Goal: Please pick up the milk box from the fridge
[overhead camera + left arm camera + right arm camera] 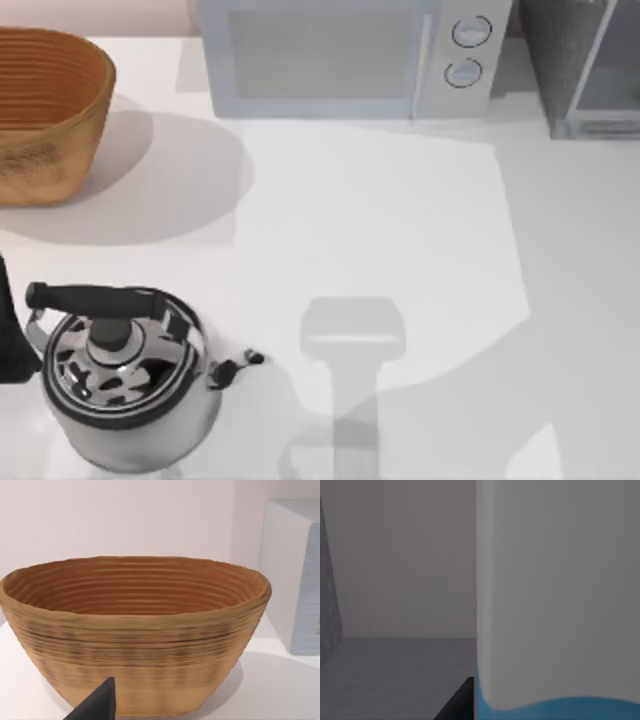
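The milk box [555,590] is very close in the right wrist view, a white face with a sky-blue band low down. It stands on the grey floor inside the fridge [395,670], with grey walls behind it. A dark part of my right gripper [457,702] shows just beside the box. In the top view the dark grey fridge [585,60] stands at the back right corner. My left arm [8,335] is parked at the table's left edge, and a dark part of its gripper [97,705] points at the basket.
A woven basket [45,110] sits at the back left, also close in the left wrist view [135,630]. A pale microwave [350,55] with two dials stands at the back middle. A steel kettle [120,375] with a black handle is at the front left.
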`<action>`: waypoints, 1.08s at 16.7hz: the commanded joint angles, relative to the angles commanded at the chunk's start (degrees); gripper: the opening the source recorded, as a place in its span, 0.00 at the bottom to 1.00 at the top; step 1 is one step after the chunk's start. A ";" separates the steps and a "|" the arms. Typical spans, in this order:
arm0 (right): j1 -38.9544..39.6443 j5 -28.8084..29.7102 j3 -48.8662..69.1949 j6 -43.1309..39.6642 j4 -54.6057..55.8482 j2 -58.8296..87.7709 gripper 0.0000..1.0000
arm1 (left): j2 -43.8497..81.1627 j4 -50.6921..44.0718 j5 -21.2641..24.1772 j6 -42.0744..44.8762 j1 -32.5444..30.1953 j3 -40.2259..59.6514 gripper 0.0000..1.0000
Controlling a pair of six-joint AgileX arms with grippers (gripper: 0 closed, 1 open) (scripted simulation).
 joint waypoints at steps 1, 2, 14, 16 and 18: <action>0.00 0.00 0.00 0.00 0.00 0.00 0.17 | 0.00 0.00 0.00 0.00 0.00 0.00 1.00; 0.00 0.00 0.00 0.00 0.00 0.00 0.10 | 0.00 0.00 0.00 0.00 0.00 0.00 1.00; -0.06 -0.12 0.22 0.08 -0.77 -0.94 0.00 | 0.00 0.00 0.00 0.00 0.00 0.00 1.00; 0.04 -0.25 0.74 0.10 -3.18 -2.91 0.00 | 0.00 0.00 0.00 0.00 0.00 0.00 1.00; -0.09 -0.14 1.25 0.14 -6.24 -5.15 0.00 | 0.00 0.00 0.00 0.00 0.00 0.00 1.00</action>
